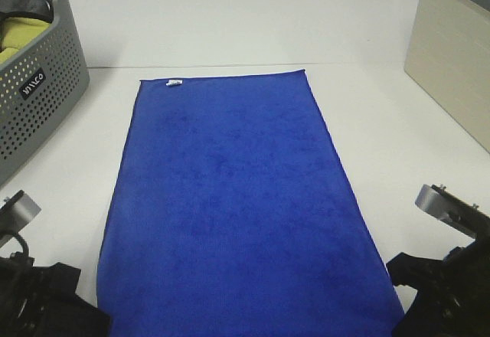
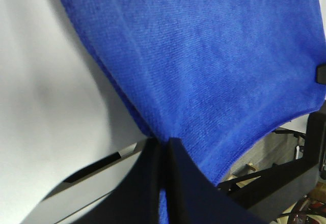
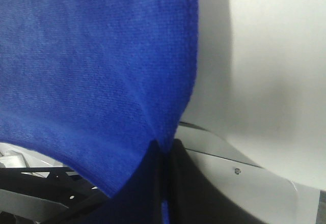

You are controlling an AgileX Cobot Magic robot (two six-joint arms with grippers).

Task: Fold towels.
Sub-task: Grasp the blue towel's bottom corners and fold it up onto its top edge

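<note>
The white desk (image 1: 398, 161) holds the big blue towel (image 1: 230, 199), spread out flat. Its 2 near corners are pinched. The left jaws squeeze tight on 1 corner, the right jaws on the other.

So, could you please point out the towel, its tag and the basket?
towel (image 1: 237, 214), high exterior view, middle of its blue surface
tag (image 1: 174, 84), high exterior view, white label on the far hem
basket (image 1: 46, 103), high exterior view, its perforated grey wall
</note>
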